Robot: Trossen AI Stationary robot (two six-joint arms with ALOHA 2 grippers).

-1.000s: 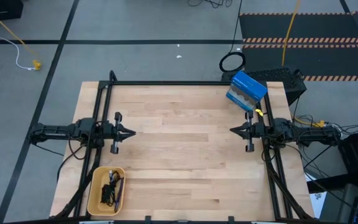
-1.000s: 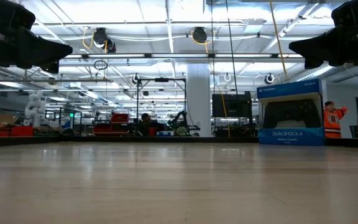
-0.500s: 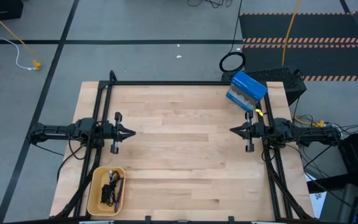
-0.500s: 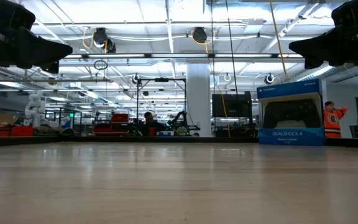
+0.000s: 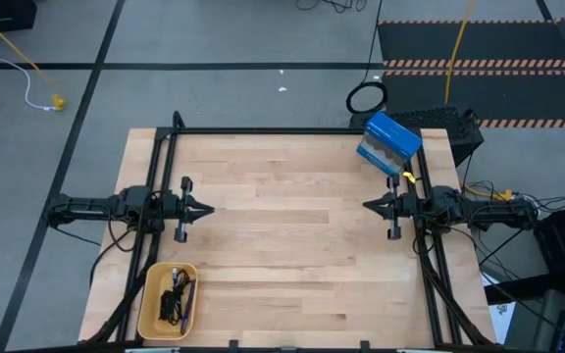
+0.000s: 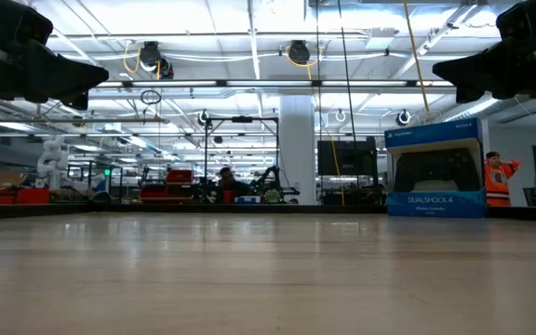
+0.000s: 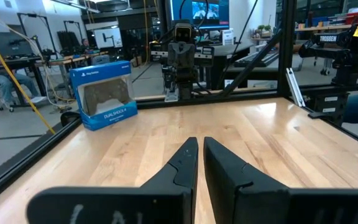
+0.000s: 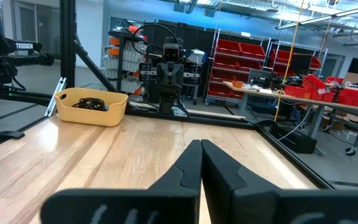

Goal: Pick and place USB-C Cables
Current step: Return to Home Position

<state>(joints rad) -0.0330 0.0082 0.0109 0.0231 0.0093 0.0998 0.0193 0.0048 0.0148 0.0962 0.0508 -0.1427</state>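
You find the USB-C cables [image 5: 177, 294] lying inside the yellow bin [image 5: 145, 312] — light, limp bundles, probably best pinched across the bundled middle. Left gripper [image 5: 207, 207] hangs near the bin, right gripper [image 5: 368, 205] well apart from it — both clenched on nothing.

A blue cardboard game-controller box [image 5: 391, 143] stands near the far right corner of the light wooden table [image 5: 292, 245], with a black ring-shaped cable loop [image 5: 366, 98] on the grey floor [image 5: 243, 98] beyond.
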